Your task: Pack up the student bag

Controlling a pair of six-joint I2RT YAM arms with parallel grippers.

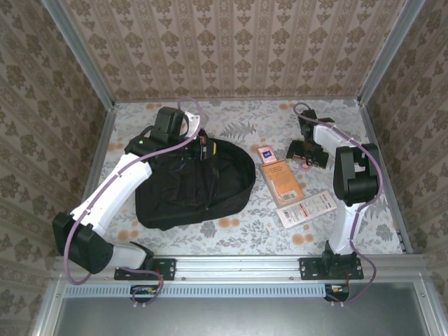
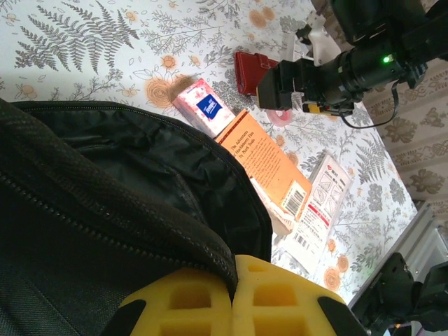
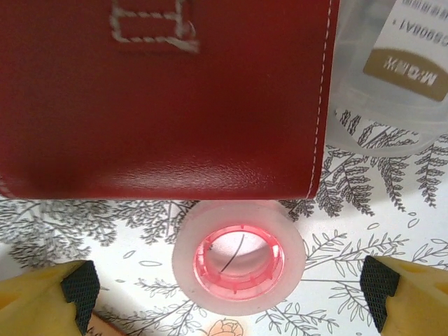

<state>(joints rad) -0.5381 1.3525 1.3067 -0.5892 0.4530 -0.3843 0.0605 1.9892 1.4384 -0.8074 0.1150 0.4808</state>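
Note:
The student bag (image 1: 196,185) is a large black backpack lying flat left of the table's centre, its opening facing right. My left gripper (image 1: 199,147) is at the bag's top edge. In the left wrist view its yellow fingers (image 2: 189,301) are shut on the zippered rim of the bag (image 2: 84,210). My right gripper (image 1: 306,152) hangs open over a roll of clear tape with a pink core (image 3: 238,260). The roll lies on the table between the gripper's two fingertips (image 3: 70,294), untouched. A red wallet (image 3: 161,98) lies just beyond the roll.
A pink tissue pack (image 1: 266,152), an orange book (image 1: 281,180) and a white packet (image 1: 306,208) lie in a row right of the bag. A clear plastic package (image 3: 392,77) sits beside the wallet. Patterned walls enclose the table on three sides.

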